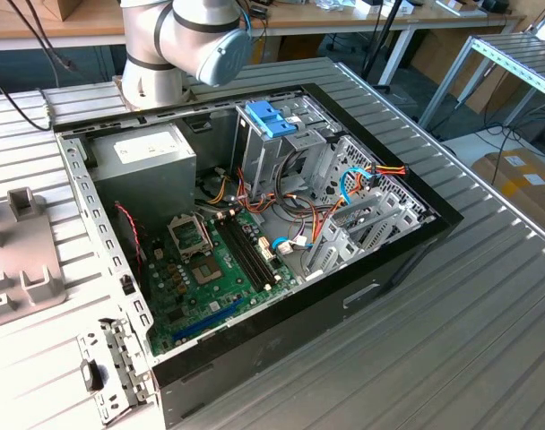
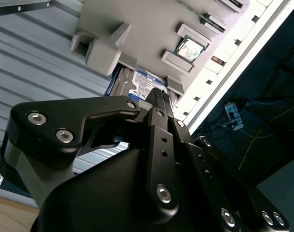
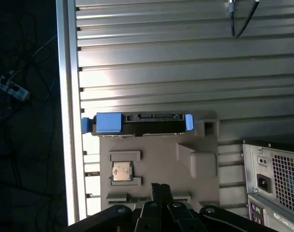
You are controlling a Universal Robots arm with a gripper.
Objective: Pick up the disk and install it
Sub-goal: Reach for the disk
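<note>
The disk point(image 3: 142, 123) is a dark slab with blue tabs at both ends. It stands on edge in a slot of a grey fixture plate point(image 3: 156, 154). In the second wrist view the disk's point(image 2: 146, 83) labelled face shows in the fixture point(image 2: 137, 29), just past my fingertips. In both wrist views my gripper point(image 3: 160, 186) point(image 2: 159, 94) hangs above the fixture, apart from the disk, shut with nothing between its fingers.
The open computer case point(image 1: 255, 224) lies on the ribbed metal table point(image 1: 452, 340), with a motherboard, a grey power supply point(image 1: 142, 157) and a blue clip point(image 1: 271, 118) on the drive cage. The fixture point(image 1: 21, 269) sits at the exterior view's left. A processor chip point(image 3: 122, 171) rests in it. The table edge point(image 3: 68, 96) is close.
</note>
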